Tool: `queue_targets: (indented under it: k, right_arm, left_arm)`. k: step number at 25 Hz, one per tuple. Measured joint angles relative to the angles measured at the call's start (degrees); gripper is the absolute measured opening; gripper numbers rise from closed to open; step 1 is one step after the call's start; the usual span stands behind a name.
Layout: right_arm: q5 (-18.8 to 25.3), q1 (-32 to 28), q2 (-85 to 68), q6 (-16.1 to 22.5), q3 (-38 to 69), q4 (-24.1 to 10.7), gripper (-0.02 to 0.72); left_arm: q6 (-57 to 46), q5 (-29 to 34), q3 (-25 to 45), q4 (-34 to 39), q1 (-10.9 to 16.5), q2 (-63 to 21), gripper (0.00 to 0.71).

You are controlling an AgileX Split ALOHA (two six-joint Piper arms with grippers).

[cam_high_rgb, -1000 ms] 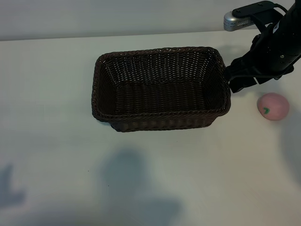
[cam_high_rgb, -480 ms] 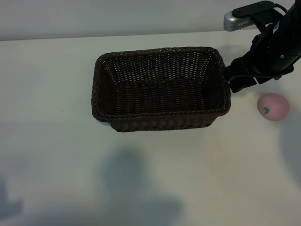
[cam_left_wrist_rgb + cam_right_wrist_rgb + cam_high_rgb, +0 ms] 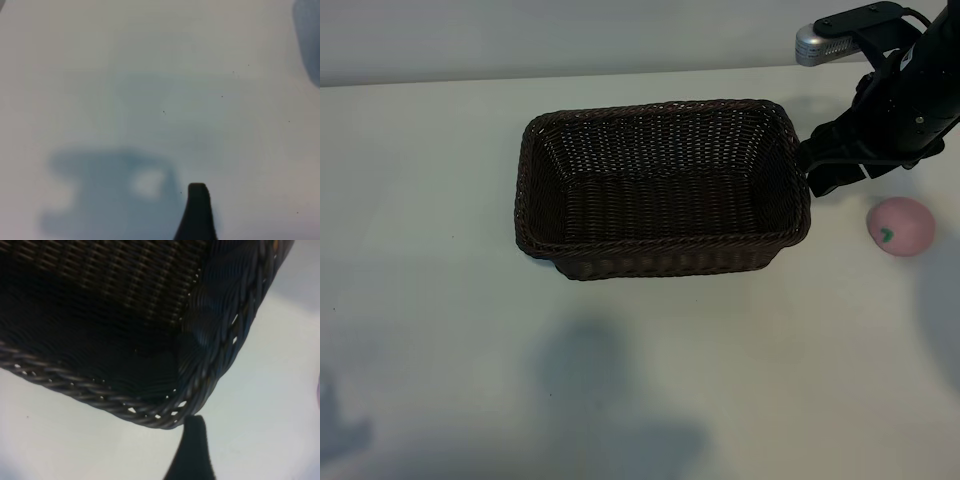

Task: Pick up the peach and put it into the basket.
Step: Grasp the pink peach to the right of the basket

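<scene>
The dark-brown woven basket (image 3: 660,243) stands mid-table with nothing in it. To its right the small pink peach (image 3: 900,226) lies on the table, untouched. My right gripper (image 3: 823,172) hovers at the basket's right end, up and left of the peach, open and holding nothing. In the right wrist view one dark finger (image 3: 196,432) shows just outside the basket's rounded corner (image 3: 200,390). The left arm is outside the exterior view. Its wrist view shows one finger (image 3: 198,205) over bare table, with nothing held.
The white table (image 3: 440,330) stretches to the left of and in front of the basket. Arm shadows (image 3: 610,390) fall on its near part. A silver camera mount (image 3: 820,42) sits above the right arm at the back.
The shadow at the table's lower left corner has shifted slightly. The right arm, the basket and the peach have not moved.
</scene>
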Motion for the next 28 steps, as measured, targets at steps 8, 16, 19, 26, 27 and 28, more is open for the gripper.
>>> queue_targets:
  k: [8,16,19,26,27,28]
  right_arm:
    - [0.0,0.0,0.0,0.0,0.0,0.0,0.596]
    - [0.0,0.0,0.0,0.0,0.0,-0.1,0.596]
    - [0.0,0.0,0.0,0.0,0.0,-0.1,0.596]
    - [0.0,0.0,0.0,0.0,0.0,-0.1,0.596]
    - [0.0,0.0,0.0,0.0,0.0,-0.1,0.596]
    - [0.0,0.0,0.0,0.0,0.0,-0.1,0.596]
  left_arm:
    - [0.0,0.8,1.2,-0.1,0.0,0.0,0.577]
    - [0.0,1.3,1.7,-0.5,0.0,0.0,0.515]
    - [0.0,1.3,1.7,-0.5,0.0,0.0,0.496]
    - [0.0,1.3,1.7,-0.5,0.0,0.0,0.471]
    - [0.0,1.4,1.7,-0.5,0.0,0.0,0.470]
    - [0.0,1.4,1.7,-0.5,0.0,0.0,0.471]
